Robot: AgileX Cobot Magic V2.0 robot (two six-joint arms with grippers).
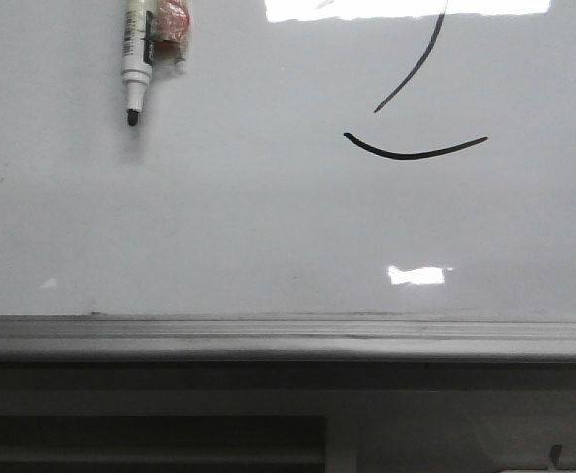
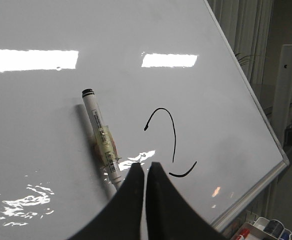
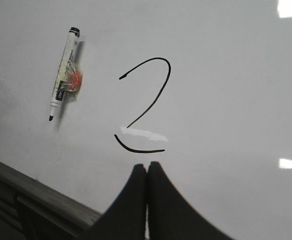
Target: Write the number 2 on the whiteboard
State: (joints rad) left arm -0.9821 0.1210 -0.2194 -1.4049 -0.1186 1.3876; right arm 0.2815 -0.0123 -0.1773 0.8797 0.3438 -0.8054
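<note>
Above the whiteboard [image 3: 225,75], right gripper [image 3: 146,167] is clenched, fingers pressed together, nothing between them. Its tips sit just short of the number 2 [image 3: 148,107], nearest the bowl-shaped base stroke, apart from the ink as far as the right wrist view shows. The 2 has a hooked top, a slanted line down and the base stroke set slightly off the slant's lower end. A bright light reflection crosses that gap.

Left gripper [image 2: 146,167] is also clenched, nothing held. In the left wrist view its tips lie near the 2's [image 2: 166,142] base stroke and just beside the tip end of the marker pen [image 2: 100,135]; can't tell if they touch the pen.

The pen lies flat on the board beside the 2, well clear of the strokes, white barrel, black tip exposed, with a lump of clear tape and something red stuck to its middle [image 3: 72,80].

Front view: only the lower slant and base stroke of the 2 [image 1: 416,150] show, with the pen [image 1: 136,69] off to the side and the board's grey metal rail [image 1: 288,335] along the near edge. Neither gripper shows in that view.

Past the board's far corner in the left wrist view, a tray with red and blue items [image 2: 265,231], too small to identify.
</note>
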